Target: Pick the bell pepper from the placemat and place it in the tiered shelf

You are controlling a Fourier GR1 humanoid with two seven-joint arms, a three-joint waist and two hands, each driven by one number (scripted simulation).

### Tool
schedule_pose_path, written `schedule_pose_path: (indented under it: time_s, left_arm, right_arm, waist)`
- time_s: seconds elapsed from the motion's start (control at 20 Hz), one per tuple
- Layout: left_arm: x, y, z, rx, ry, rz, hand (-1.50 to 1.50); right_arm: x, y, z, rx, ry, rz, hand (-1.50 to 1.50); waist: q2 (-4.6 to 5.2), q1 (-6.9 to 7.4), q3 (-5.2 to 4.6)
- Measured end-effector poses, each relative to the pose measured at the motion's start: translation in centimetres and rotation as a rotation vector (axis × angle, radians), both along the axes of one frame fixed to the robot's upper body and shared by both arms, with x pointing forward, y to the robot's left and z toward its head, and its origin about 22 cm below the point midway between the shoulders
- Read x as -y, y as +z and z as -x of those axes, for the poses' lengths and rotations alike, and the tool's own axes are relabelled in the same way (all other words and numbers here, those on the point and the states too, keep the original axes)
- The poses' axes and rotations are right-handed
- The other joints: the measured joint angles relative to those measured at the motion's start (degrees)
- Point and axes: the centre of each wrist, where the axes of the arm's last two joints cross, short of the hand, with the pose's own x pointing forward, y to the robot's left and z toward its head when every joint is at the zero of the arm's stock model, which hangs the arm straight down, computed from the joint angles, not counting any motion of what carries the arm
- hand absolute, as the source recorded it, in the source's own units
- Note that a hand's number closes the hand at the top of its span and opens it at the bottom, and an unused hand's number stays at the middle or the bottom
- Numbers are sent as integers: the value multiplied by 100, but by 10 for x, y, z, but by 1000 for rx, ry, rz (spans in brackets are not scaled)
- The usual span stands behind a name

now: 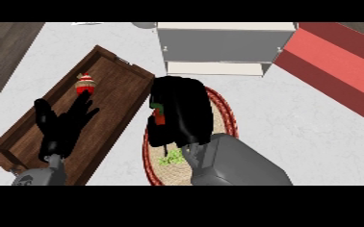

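Curling our right hand [181,111] round the bell pepper [161,117] by the left edge of the placemat [158,173], we could bump the tiered shelf [220,43] when lifting; our left hand [64,125] rests spread.

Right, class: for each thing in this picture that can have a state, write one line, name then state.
right hand: curled round the bell pepper, over the placemat.
bell pepper: held, mostly hidden; lifted or not, cannot tell.
left hand: open, holding nothing, over the wooden tray.
placemat: lying flat, partly covered by the hand.
tiered shelf: upright, pepper not yet in it.
wooden tray: lying flat, holds a small red thing.
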Motion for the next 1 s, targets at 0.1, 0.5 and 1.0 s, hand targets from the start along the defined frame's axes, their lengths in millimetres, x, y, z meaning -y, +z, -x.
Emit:
schedule_pose_path:
  time_s: [0.1, 0.5, 1.0]
  left_arm:
    - [-3, -1, 2, 5, 5, 1, 0]
    - [-8, -1, 4, -3, 12, 3, 0]
    - [-5, 0, 4, 8, 6, 2, 0]
  right_arm:
    - [-3, 26, 6, 60, -19, -19, 150]
    - [5, 115, 4, 227, -77, -84, 150]
    - [36, 188, -42, 257, -213, -141, 150]
  waist:
    - [-5, -36, -6]
    - [4, -87, -4]
    - [28, -56, 1]
